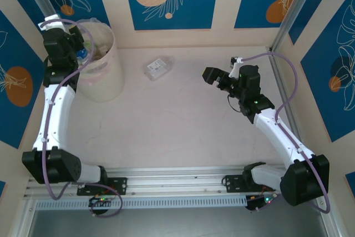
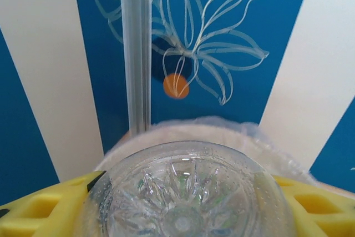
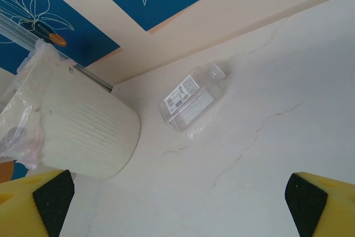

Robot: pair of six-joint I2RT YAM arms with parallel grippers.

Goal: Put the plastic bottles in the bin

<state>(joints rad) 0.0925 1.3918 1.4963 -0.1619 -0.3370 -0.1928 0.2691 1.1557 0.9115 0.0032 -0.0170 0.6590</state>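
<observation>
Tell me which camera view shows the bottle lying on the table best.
The right wrist view: the lying bottle is large there, with its white label and neck clear. The top external view gives it small and blurry, right of the bin.

Cream-white ribbed bin (image 1: 105, 79), clear white-labelled bottle (image 1: 156, 68), blue floral walls (image 1: 177, 4)

Overhead camera, low right-wrist camera: bin (image 1: 105, 79) common to both.
</observation>
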